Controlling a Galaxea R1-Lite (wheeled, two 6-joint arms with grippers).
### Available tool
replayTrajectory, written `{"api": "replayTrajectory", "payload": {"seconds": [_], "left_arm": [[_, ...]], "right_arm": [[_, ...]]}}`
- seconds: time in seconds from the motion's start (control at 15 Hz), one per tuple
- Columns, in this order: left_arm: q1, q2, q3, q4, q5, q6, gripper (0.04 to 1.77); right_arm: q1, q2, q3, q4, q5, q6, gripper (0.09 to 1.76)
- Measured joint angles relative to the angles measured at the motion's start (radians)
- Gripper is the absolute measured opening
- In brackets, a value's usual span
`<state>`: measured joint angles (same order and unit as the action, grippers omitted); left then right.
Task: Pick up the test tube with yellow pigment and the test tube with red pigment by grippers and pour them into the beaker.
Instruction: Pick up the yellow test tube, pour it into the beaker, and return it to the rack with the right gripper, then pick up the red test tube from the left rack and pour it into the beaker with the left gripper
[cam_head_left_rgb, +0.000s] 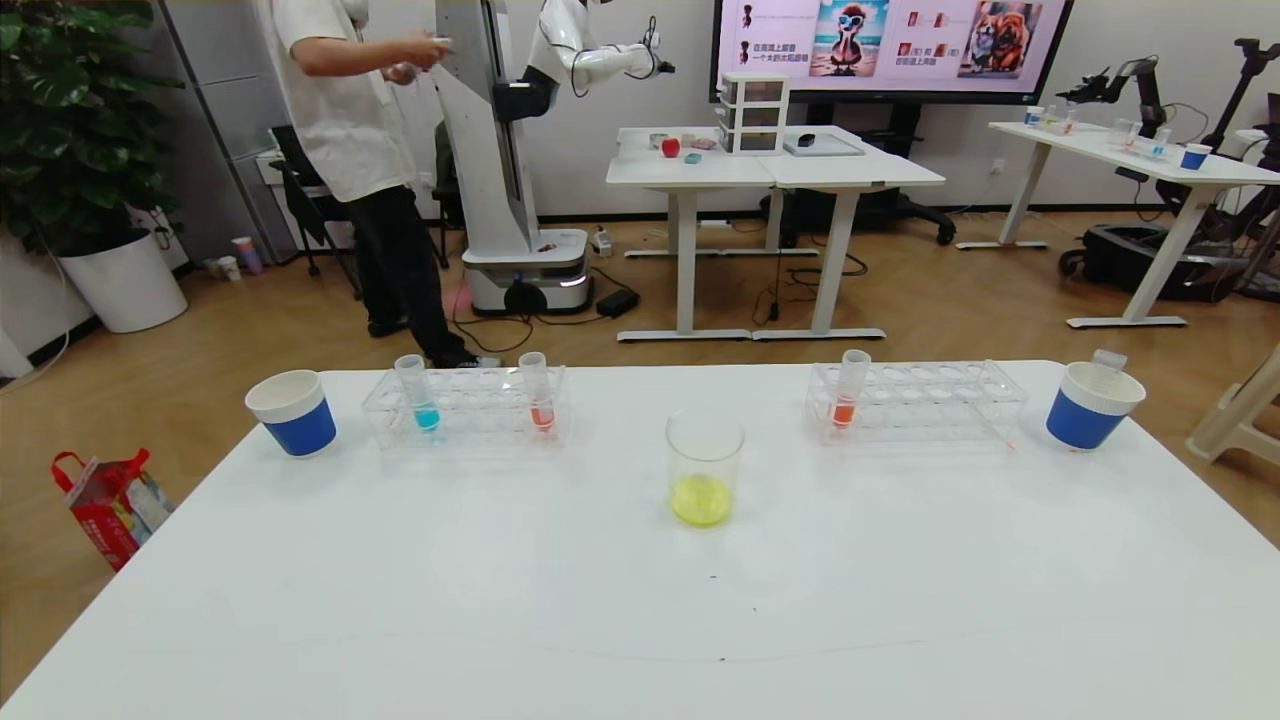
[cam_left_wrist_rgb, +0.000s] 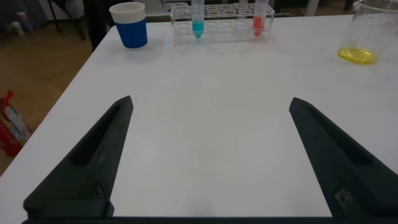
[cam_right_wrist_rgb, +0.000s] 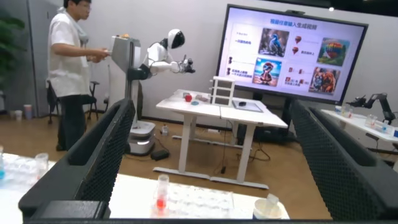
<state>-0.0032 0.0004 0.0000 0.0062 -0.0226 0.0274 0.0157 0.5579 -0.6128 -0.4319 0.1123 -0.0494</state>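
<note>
The beaker (cam_head_left_rgb: 704, 468) stands mid-table with yellow liquid in its bottom; it also shows in the left wrist view (cam_left_wrist_rgb: 367, 31). One test tube with red-orange liquid (cam_head_left_rgb: 540, 392) stands in the left rack (cam_head_left_rgb: 467, 408). Another one (cam_head_left_rgb: 848, 390) stands in the right rack (cam_head_left_rgb: 920, 400). The test tube with yellow pigment is out of view. My left gripper (cam_left_wrist_rgb: 210, 101) hangs open over bare table, short of the left rack. My right gripper (cam_right_wrist_rgb: 211, 104) is open and raised, with the right rack's red tube (cam_right_wrist_rgb: 161, 193) below it. Neither gripper appears in the head view.
A tube with blue liquid (cam_head_left_rgb: 418, 392) shares the left rack. Blue-and-white paper cups stand at the far left (cam_head_left_rgb: 293, 412) and far right (cam_head_left_rgb: 1092, 402); a clear item (cam_head_left_rgb: 1108, 358) sticks out of the right one. A person and another robot stand beyond the table.
</note>
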Motion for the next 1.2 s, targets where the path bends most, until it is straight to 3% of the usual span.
{"api": "replayTrajectory", "payload": {"seconds": [0.27,0.6,1.0,1.2], "left_arm": [[0.000,0.000,0.000,0.000,0.000,0.000,1.75],[0.000,0.000,0.000,0.000,0.000,0.000,1.75],[0.000,0.000,0.000,0.000,0.000,0.000,1.75],[0.000,0.000,0.000,0.000,0.000,0.000,1.75]], "right_arm": [[0.003,-0.270,0.092,0.173,0.015,-0.066,1.74],[-0.001,-0.477,0.229,0.223,0.009,-0.084,1.74],[-0.005,-0.556,0.509,0.250,-0.098,-0.080,1.74],[-0.006,-0.558,0.599,0.387,-0.110,-0.061,1.74]]}}
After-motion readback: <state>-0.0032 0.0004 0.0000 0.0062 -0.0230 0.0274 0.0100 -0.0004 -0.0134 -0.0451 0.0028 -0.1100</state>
